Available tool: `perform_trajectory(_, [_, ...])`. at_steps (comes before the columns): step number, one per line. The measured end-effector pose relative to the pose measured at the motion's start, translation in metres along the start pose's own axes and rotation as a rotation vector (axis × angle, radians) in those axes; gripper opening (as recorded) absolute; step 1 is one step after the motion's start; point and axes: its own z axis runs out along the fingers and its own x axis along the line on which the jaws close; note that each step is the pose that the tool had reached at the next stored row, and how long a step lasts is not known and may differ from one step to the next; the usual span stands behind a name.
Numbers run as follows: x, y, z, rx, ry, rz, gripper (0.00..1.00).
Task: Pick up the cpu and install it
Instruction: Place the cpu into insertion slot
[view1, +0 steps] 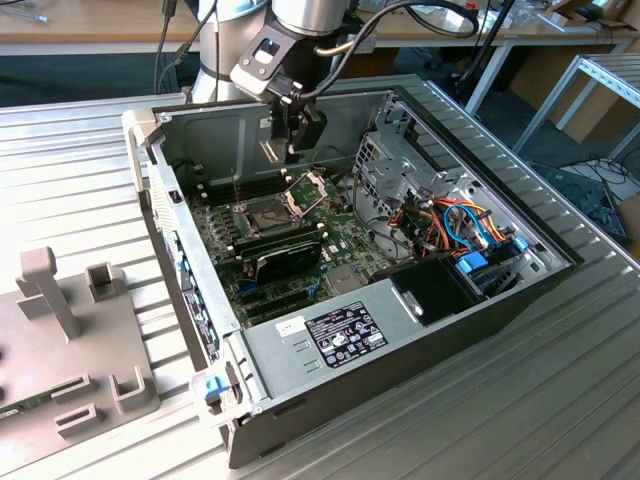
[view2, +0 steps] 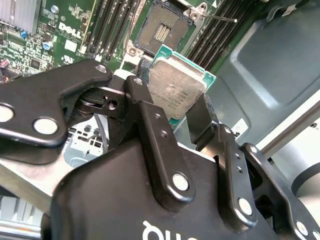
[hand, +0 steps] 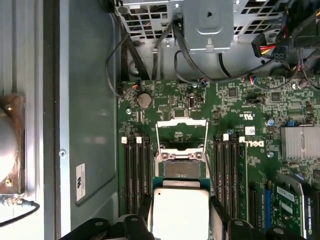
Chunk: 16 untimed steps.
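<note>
Fingers (view2: 151, 117) are pinching the cpu (view2: 176, 86) by two opposite edges, closed only to the chip's width, with its silver lid facing the second wrist view.

Sweeping the exterior view from its left: the computer case (view1: 150, 150) is lying open. The dark socket (view1: 266, 213) is waiting bare on the board. The gripper (view1: 296, 142) is hanging above and just behind the socket. The retention frame (view1: 308, 184) is standing hinged up beside the socket, and the coloured cables (view1: 460, 225) are bunching well off beyond the socket.

So the cpu is riding in the air, close to the socket (hand: 181, 169) but not seated.

The danger, as I'm judging it, is the chip looking tilted against the socket. Coming down skewed or rotated could crush contacts, and a thin edge grip could be letting it slip. The raised frame (hand: 182, 131) is also close enough to clip.

The exterior view is giving the gripper's height over the board. The first wrist view is lining the cpu (hand: 180, 212) up against the socket, and the second is showing the actual grip.
</note>
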Motion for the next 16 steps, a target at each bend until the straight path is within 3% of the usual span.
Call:
perform_trajectory(3, [-0.0002,-0.0048,0.0011,-0.0085,0.0003,-0.001,0.55])
perform_trajectory(6, [-0.0003,-0.0074,0.0028,-0.0303,0.0013,-0.008,0.55])
perform_trajectory(9, [-0.0004,-0.0080,0.0047,-0.0437,0.0023,-0.029,0.55])
perform_trajectory(16, [-0.0010,-0.0111,0.0145,-0.0441,0.0028,-0.045,0.55])
